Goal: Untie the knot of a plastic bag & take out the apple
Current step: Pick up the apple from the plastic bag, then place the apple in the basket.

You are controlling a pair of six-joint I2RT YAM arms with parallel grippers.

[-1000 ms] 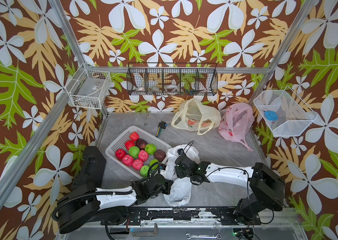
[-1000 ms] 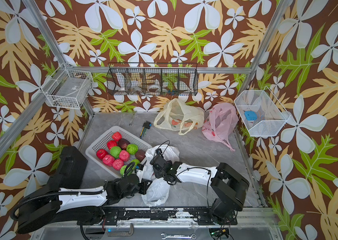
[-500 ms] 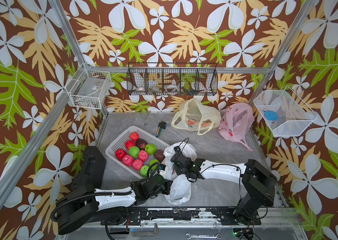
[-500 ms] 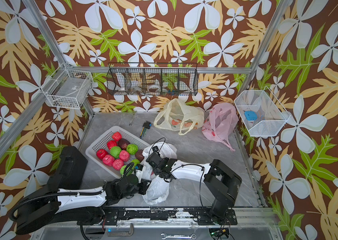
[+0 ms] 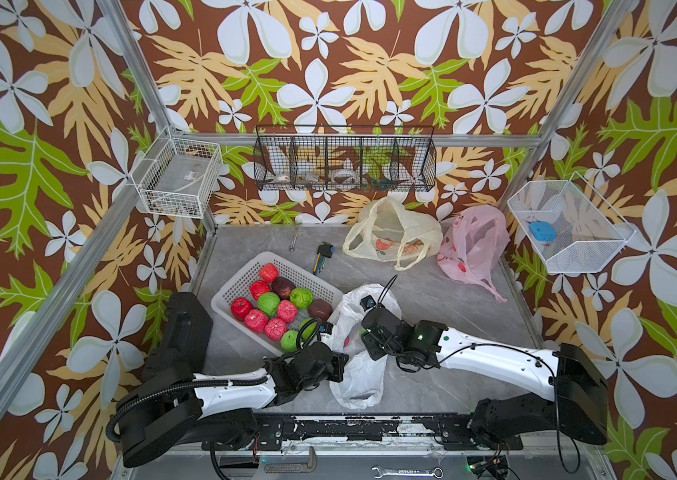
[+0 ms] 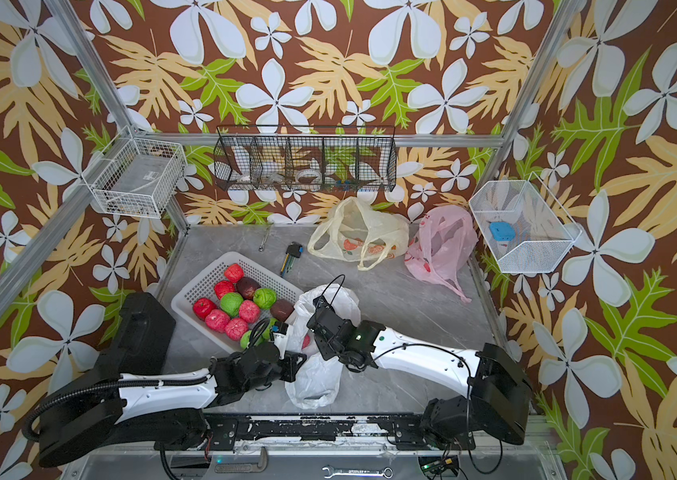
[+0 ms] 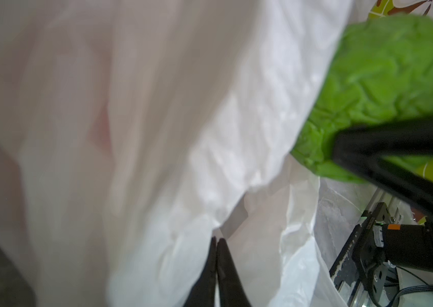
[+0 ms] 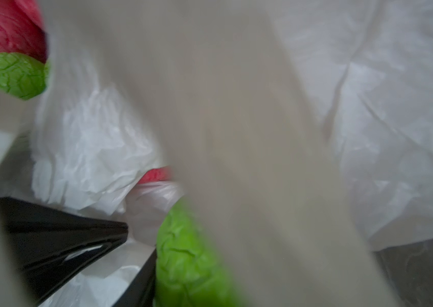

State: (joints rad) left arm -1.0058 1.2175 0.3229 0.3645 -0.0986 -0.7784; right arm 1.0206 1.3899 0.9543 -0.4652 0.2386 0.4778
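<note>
Left claw (image 5: 342,360) pinched tight on white bag (image 5: 359,382), right claw (image 5: 365,328) partly closed around green apple (image 7: 385,79) by the bag, beside fruit basket (image 5: 241,278) on desk (image 5: 432,299)

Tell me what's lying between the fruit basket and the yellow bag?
A small black tool lies there, between the white basket and the yellowish bag; both top views show it.
</note>
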